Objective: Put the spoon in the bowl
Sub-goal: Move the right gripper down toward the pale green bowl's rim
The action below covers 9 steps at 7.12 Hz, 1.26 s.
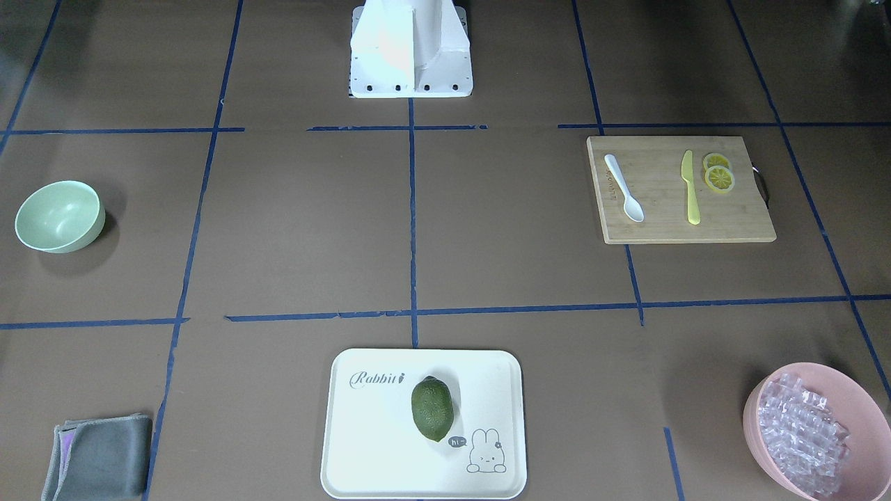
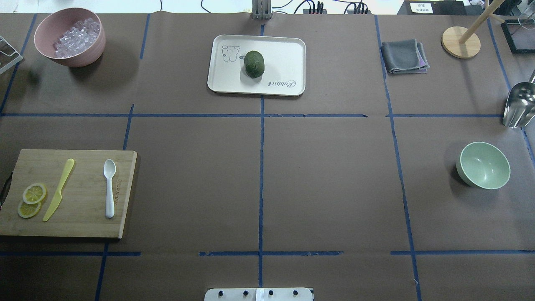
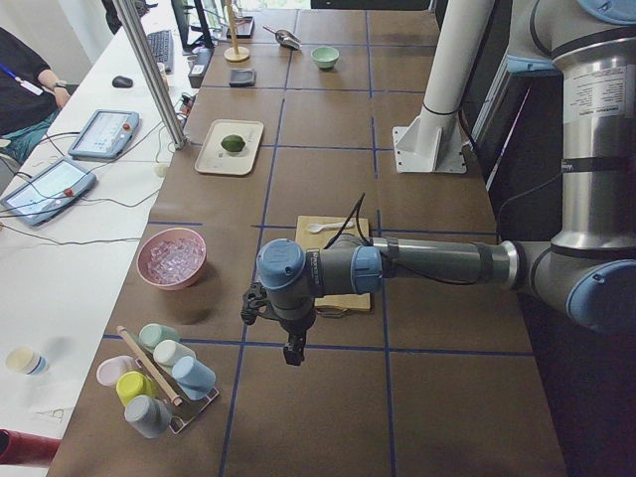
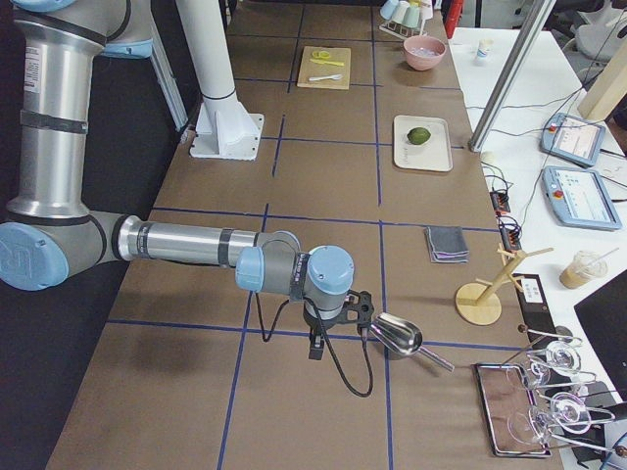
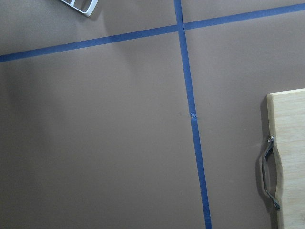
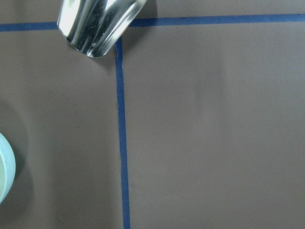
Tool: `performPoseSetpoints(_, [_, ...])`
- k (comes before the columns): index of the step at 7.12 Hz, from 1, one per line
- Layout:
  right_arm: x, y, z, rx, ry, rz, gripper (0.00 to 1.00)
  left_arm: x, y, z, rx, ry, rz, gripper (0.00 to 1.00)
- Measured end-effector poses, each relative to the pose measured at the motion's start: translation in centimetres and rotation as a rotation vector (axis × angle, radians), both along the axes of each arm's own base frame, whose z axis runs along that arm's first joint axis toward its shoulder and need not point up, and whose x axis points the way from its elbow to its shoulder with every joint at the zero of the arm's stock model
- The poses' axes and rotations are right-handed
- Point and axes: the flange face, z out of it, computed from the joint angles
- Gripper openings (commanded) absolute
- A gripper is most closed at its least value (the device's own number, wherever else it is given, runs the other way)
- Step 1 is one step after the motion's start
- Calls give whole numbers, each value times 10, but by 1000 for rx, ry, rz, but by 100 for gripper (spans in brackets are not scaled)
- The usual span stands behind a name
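Note:
The white spoon [image 2: 109,188] lies on a wooden cutting board [image 2: 83,225] at the table's left, scoop pointing away from the robot; it also shows in the front view [image 1: 624,188]. The mint-green bowl [image 2: 484,165] stands empty at the far right, and its rim shows at the right wrist view's left edge [image 6: 5,169]. My left gripper [image 3: 294,354] hangs over the table beyond the board's handle end, seen only in the exterior left view. My right gripper [image 4: 315,349] hangs near a metal scoop [image 4: 397,335], seen only in the exterior right view. I cannot tell whether either is open or shut.
A yellow-green knife [image 2: 58,195] and lemon slices [image 2: 31,200] share the board. A pink bowl of clear pieces [image 2: 69,37] is far left, a white tray [image 2: 288,50] with a green fruit far centre, a grey cloth [image 2: 403,56] far right. The metal scoop [image 2: 518,104] lies beyond the bowl.

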Motion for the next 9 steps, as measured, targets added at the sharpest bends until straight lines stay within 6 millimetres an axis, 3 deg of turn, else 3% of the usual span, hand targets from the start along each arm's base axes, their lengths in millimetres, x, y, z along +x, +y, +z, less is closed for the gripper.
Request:
performPoseSetpoints(2, [0,-4,-8,17,-4,0,100,3,-1,-1,1,2,6,100])
performPoseSetpoints(4, [-16,-15,-24,33,-40,22,100,6,-1,-1,1,2,14,100])
performPoseSetpoints(6, [-55,-30,-45,59,-82,90,100,7,-8,-3,9,-2,16,100])
performPoseSetpoints(9, [-136,-35,-64,116,-85,78,100,7,-11,-6,13,0,15,100])
